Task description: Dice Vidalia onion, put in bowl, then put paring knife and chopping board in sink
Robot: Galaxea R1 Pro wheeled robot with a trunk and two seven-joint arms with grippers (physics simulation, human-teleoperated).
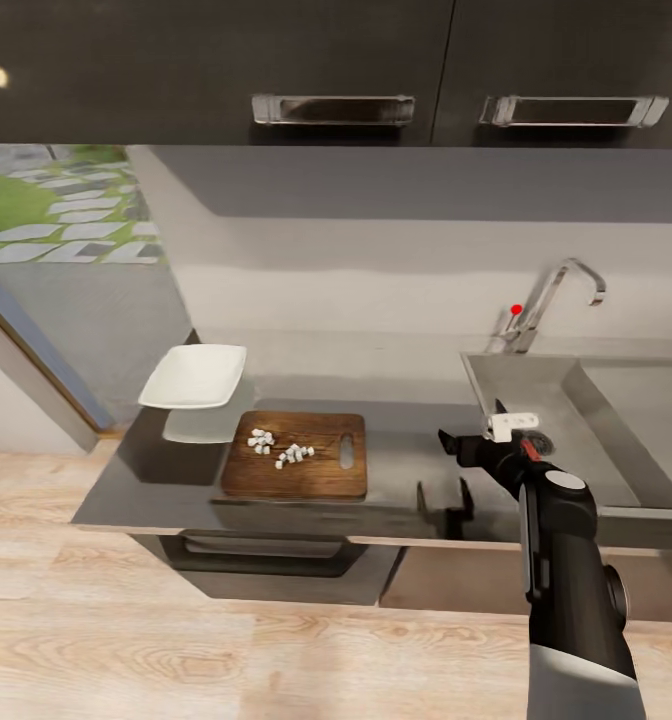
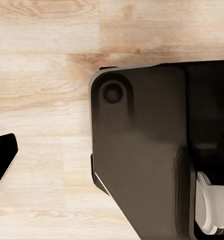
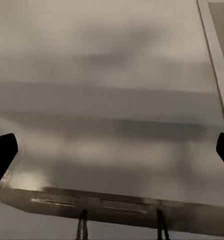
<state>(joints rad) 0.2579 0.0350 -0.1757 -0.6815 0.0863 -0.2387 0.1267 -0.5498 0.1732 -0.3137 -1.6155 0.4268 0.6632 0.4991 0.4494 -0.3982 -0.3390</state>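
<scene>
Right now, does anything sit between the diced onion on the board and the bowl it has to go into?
Nothing visible does. The diced onion lies on the chopping board, and the bowl stands just beyond the board's far left corner.

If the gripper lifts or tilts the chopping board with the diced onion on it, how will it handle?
The chopping board looks like rigid wood, so it probably won't flex. The onion pieces lie loose on top and would likely slide off if tilted. Lying flat on the countertop, it offers little edge to grip.

Right arm stretched forward – its hand (image 1: 459,441) empty, fingers spread wide
</scene>
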